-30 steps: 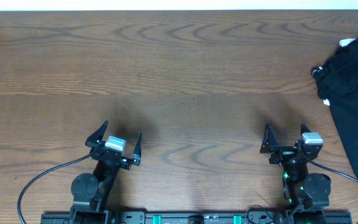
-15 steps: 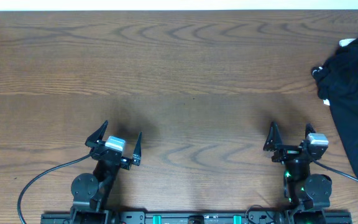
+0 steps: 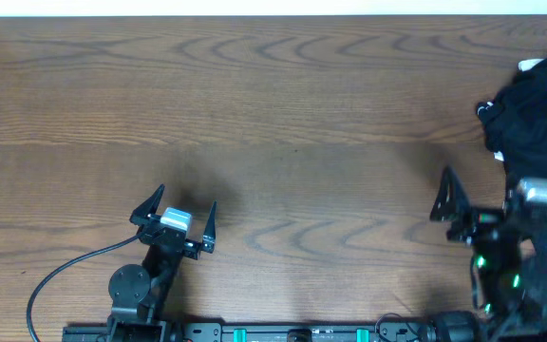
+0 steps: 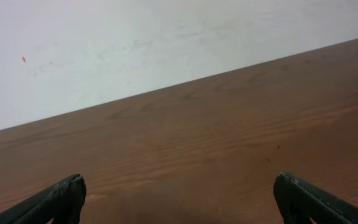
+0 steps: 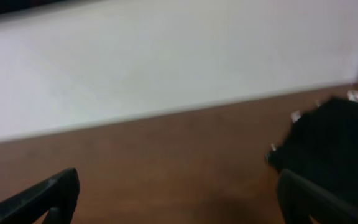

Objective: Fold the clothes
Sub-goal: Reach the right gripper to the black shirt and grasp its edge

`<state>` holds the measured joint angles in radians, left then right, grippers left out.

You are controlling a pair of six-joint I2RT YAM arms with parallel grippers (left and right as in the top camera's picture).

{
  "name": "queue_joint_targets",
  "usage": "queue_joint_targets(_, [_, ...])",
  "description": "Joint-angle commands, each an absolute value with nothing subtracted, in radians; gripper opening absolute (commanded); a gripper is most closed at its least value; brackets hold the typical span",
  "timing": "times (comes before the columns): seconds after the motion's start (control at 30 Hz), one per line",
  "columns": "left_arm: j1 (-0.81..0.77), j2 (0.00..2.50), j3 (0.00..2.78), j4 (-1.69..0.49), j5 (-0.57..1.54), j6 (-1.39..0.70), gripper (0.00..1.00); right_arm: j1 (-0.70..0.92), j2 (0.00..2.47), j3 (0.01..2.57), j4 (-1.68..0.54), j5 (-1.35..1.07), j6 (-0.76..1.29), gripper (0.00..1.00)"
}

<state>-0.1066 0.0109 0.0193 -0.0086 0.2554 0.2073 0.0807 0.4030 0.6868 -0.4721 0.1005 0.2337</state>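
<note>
While both pairs of jaws stand spread wide and empty, the black T-shirt (image 3: 544,123) lies bunched at the right edge of the wooden table (image 3: 273,104).
Over bare wood near the front edge, the left gripper (image 3: 188,196) hovers well apart from the shirt. The right gripper (image 3: 482,190) is well above the cloth, not touching it.

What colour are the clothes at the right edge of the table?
The clothes are black, seen best in the overhead view.
</note>
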Motion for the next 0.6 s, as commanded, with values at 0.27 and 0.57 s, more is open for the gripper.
queue_joint_targets(0.27, [-0.11, 0.004, 0.004, -0.045, 0.261, 0.213, 0.98, 0.003, 1.204, 1.378, -0.928, 0.233, 0.114, 0.99])
queue_joint_targets(0.57, [-0.11, 0.004, 0.004, -0.045, 0.261, 0.213, 0.98, -0.184, 1.603, 1.602, -1.008, 0.194, 0.098, 0.96])
